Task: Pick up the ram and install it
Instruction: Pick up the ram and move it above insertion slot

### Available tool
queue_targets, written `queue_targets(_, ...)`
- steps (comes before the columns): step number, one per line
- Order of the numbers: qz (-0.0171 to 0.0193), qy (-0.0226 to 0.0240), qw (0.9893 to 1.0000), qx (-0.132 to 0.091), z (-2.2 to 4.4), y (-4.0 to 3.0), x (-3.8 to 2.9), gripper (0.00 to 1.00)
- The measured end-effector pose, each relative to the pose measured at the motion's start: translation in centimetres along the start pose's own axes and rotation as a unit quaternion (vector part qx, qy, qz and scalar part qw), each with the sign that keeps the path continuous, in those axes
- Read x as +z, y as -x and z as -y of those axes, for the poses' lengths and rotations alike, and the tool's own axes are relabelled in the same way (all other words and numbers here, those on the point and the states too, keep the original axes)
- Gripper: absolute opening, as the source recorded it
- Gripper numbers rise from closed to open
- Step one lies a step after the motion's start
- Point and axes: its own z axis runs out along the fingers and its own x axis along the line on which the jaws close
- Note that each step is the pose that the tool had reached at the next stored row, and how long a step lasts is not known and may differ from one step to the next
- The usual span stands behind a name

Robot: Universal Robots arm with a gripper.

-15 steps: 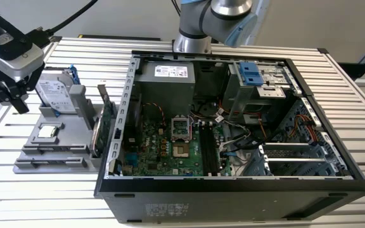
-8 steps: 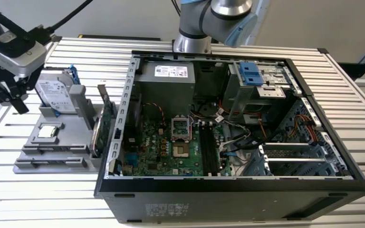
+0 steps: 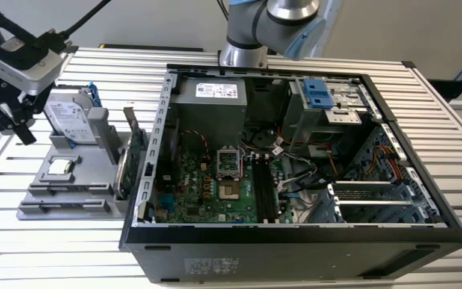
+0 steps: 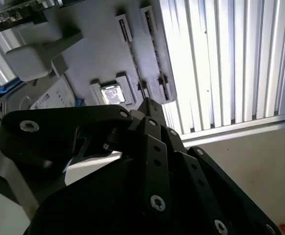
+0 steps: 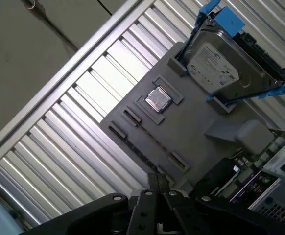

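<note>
At the exterior view's left the pincer [image 3: 8, 127] is hanging above the slatted table [image 3: 55, 253], carrying nothing. In both wrist views its fingertips [image 5: 153, 180] are pressing together with no part between them, so no grasp is made yet.

Just below the pincer, and a little toward the case side, the grey holder [image 3: 82, 174] is sitting on the table. In the first wrist view a thin dark strip is standing on edge between two end clips of that holder. I am taking it for the ram [image 5: 153, 138], though edge-on its face is not showing. It is lying beneath the pincer, near the line of the fingertips and apart from them. Beyond it from the pincer, the holder is also carrying a processor chip [image 3: 61, 167] and a hard drive [image 3: 64, 117] in a blue bracket. On the side farthest from the pincer a green expansion card [image 3: 132, 147] is standing upright.

Well apart from the pincer, past the holder toward the exterior view's right, the open computer case [image 3: 295, 241] is lying on its side. The long black memory slots [image 3: 264, 189] on its motherboard [image 3: 203, 180] are looking empty.

Judging by this, the work is standing at its very start: neither the pick-up nor the install is done.
</note>
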Motion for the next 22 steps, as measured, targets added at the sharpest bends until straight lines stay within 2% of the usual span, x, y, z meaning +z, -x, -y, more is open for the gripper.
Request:
queue_targets(11,-0.0027,-0.0004,0.9992,-0.041,0.00,0.00,0.00,0.00)
queue_targets(18,-0.0043,-0.0007,0.9980,-0.063,-0.01,0.00,0.00,0.00)
queue_targets(22,-0.0053,-0.0009,0.9970,-0.077,-0.03,-0.01,0.00,0.00)
